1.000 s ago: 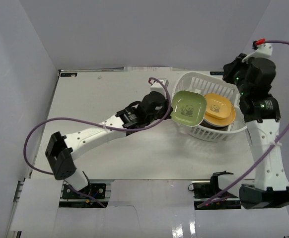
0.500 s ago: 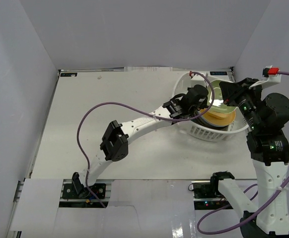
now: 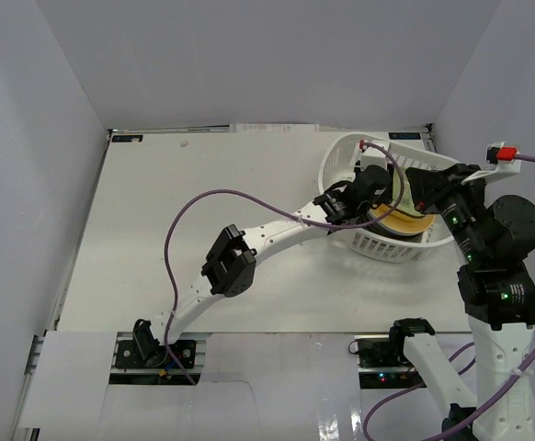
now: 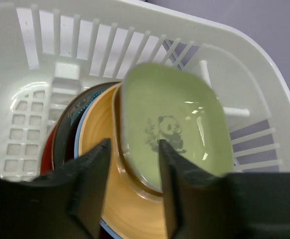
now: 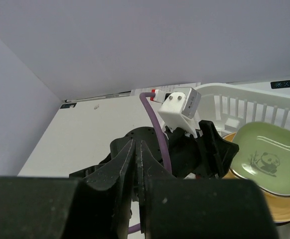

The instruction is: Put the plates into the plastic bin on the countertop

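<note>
- My left tool [image 4: 133, 149] reaches into the plastic bin [image 4: 244, 55], which sits at the right of the tabletop [image 3: 203, 202]. Its fingers are spread, one each side of the near rim of the green plate [image 4: 175, 124] — not pinching it, as far as I can see.
- That green plate lies tilted on a yellow plate [image 4: 97, 137], top of the stack in the bin.
- I judge it stiff, light and glossy, so slippery. The raised rim, taken edge-on, is the place to hold.
- My right tool [image 5: 137, 145] is pressed together and empty, above the bin's right side.
- A second ago my left tool carried the plate upright at the bin's left rim; since then it has gone in, and my right arm has shifted sideways.
</note>
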Robot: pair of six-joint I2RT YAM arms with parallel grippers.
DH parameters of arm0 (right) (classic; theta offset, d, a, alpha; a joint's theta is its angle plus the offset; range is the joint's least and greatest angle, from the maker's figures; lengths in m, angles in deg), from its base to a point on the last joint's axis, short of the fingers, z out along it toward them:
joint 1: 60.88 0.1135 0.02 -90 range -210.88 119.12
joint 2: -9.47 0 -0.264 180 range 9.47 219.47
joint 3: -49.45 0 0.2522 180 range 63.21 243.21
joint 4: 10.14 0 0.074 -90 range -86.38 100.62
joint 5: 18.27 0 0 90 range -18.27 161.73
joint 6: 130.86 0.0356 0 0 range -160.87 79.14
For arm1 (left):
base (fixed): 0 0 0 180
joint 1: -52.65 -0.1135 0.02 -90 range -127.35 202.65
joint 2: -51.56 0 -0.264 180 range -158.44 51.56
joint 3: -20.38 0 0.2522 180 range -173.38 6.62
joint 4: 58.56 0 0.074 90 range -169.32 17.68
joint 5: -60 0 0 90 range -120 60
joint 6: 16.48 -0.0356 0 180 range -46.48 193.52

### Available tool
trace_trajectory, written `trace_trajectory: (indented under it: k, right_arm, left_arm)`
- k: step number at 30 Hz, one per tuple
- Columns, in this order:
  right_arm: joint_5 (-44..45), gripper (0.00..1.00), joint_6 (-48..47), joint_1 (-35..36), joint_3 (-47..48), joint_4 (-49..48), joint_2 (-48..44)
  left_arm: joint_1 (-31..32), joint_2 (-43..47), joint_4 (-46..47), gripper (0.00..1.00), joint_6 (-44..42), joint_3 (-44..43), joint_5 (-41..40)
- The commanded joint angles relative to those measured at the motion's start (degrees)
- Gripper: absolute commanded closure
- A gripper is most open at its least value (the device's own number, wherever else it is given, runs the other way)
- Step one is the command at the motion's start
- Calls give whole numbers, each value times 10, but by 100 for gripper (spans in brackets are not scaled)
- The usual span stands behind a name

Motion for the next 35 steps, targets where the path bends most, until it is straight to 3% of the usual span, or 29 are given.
trace_trajectory:
  k: [1, 2, 3, 4, 6, 8, 11, 12, 14, 15, 17, 18, 20, 21, 24, 29, 35]
  right_arm:
    - [13, 89, -11, 1, 34, -2, -4]
    - [13, 88, -14, 1, 50, 6, -7]
    - [13, 88, -14, 1, 58, 10, -7]
    - [9, 88, -14, 1, 65, 14, -7]
    - [4, 87, -14, 1, 77, 20, -9]
    - [4, 86, -15, 1, 83, 25, -15]
    - [-6, 82, -23, 1, 90, 27, -27]
    - [-9, 80, -27, 1, 92, 27, -31]
    - [-9, 70, -36, 1, 95, 27, -43]
    - [1, 56, -47, 1, 98, 29, -53]
    - [15, 37, -61, 1, 103, 28, -65]
    - [42, 21, -64, 1, 104, 28, -79]
    - [65, 5, -77, 1, 92, 12, -97]
    - [74, 10, -84, 2, 84, 6, -115]
    - [110, 10, -89, 13, 42, 0, -139]
    - [79, 10, -70, 18, -72, -48, -169]
    - [-6, 10, -34, 18, -134, -141, -181]
  left_arm:
    - [-9, 44, 41, 40, -12, -7, 9]
    - [-9, 53, 42, 28, -17, -7, 20]
    - [-9, 59, 42, 28, -17, -7, 26]
    - [-9, 67, 45, 17, -19, -2, 33]
    - [-9, 104, 49, 8, -23, 9, 51]
    - [-8, 144, 60, 4, -31, 60, 63]
    - [-8, 262, 88, 2, -48, 195, 79]
    - [-7, 338, 106, 2, -52, 237, 79]
    - [-6, 424, 128, 2, -68, 376, 84]
    - [-6, 512, 151, 2, -77, 419, 86]
    - [-3, 596, 144, 2, -95, 518, 82]
    - [-3, 637, 117, 2, -99, 545, 82]
    - [-1, 755, 86, 2, -96, 617, 71]
    - [0, 825, 52, 2, -92, 639, 70]
    - [0, 920, -27, 2, -57, 716, 54]
    - [0, 1092, -128, 2, -6, 801, 33]
    - [0, 1165, -168, 2, 31, 852, 3]
